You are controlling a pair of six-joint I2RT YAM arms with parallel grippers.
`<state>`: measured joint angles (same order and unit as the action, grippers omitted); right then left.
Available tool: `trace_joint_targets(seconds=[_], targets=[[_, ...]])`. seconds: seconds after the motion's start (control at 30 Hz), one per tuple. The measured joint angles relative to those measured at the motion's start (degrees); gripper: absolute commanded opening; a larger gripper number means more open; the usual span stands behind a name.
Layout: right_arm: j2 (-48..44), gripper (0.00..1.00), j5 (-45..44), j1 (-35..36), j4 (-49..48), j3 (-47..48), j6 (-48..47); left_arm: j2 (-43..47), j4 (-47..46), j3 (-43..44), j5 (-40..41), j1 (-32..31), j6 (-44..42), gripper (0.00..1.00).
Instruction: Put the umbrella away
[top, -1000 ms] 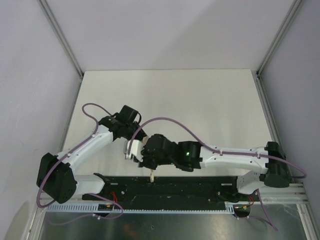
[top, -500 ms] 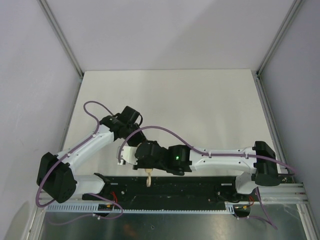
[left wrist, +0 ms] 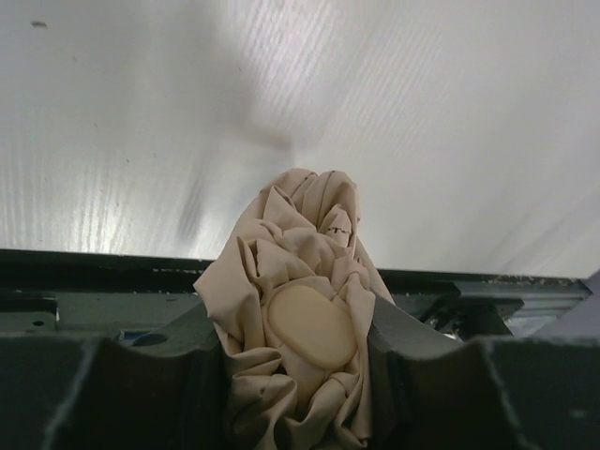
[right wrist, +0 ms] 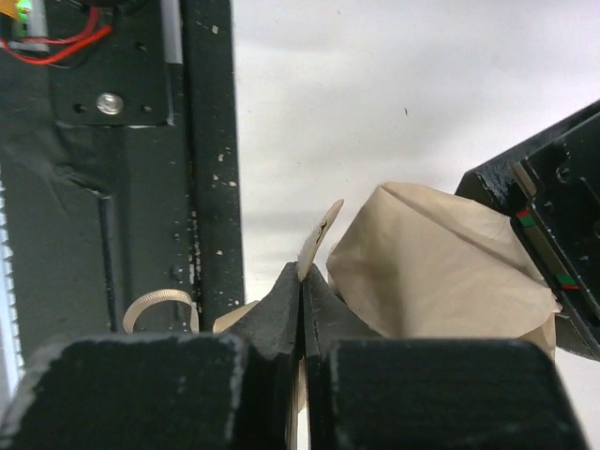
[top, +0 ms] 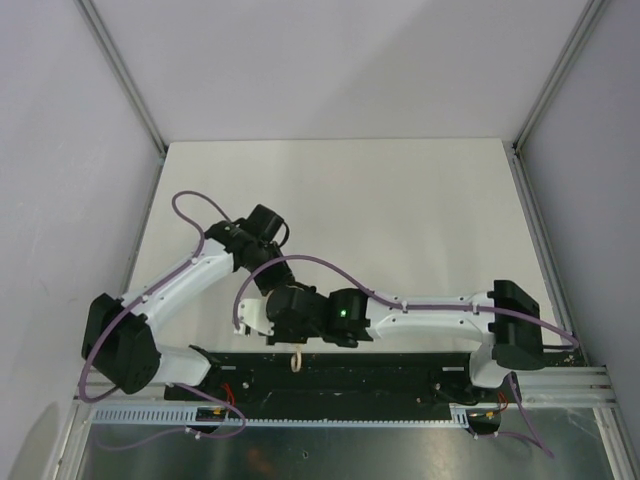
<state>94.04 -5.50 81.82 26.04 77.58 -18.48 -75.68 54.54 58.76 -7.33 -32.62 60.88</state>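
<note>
The umbrella (left wrist: 298, 281) is a bunch of crumpled tan fabric with an oval tan cap at its end. My left gripper (left wrist: 298, 323) is shut on it, one finger on each side of the bunch. In the right wrist view the fabric (right wrist: 436, 272) lies just right of my right gripper (right wrist: 302, 277), which is shut on a thin tan strap tab (right wrist: 319, 242). The loop strap (right wrist: 155, 305) hangs left of the jaws. In the top view both grippers, left (top: 268, 280) and right (top: 255, 315), meet near the table's front. Only the loop (top: 296, 360) shows there.
The black mounting rail (top: 400, 375) runs along the near edge of the white table (top: 400, 220), right below the grippers. It also shows in the right wrist view (right wrist: 211, 141). Grey walls enclose the table on the left, back and right.
My right arm has come down, carrying the strap. The loop now hangs over the rail. My left gripper has shifted slightly, still holding the fabric.
</note>
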Motion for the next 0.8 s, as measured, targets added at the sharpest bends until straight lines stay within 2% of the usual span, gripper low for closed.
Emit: trace_joint_targets(seconds=[0.2, 0.53, 0.8], targets=[[2.9, 0.0, -0.1, -3.7, -4.3, -3.5, -0.2, -5.9, -1.4, 2.2, 3.3, 0.5, -1.4, 0.0], [8.3, 0.0, -5.9, -4.2, -12.2, -9.0, -2.4, -21.9, -2.7, 6.1, 5.9, 0.5, -3.5, 0.0], [12.9, 0.02, -6.1, -5.1, -16.2, -9.2, -1.9, -26.5, -2.8, 8.6, 8.4, 0.5, -5.7, 0.0]])
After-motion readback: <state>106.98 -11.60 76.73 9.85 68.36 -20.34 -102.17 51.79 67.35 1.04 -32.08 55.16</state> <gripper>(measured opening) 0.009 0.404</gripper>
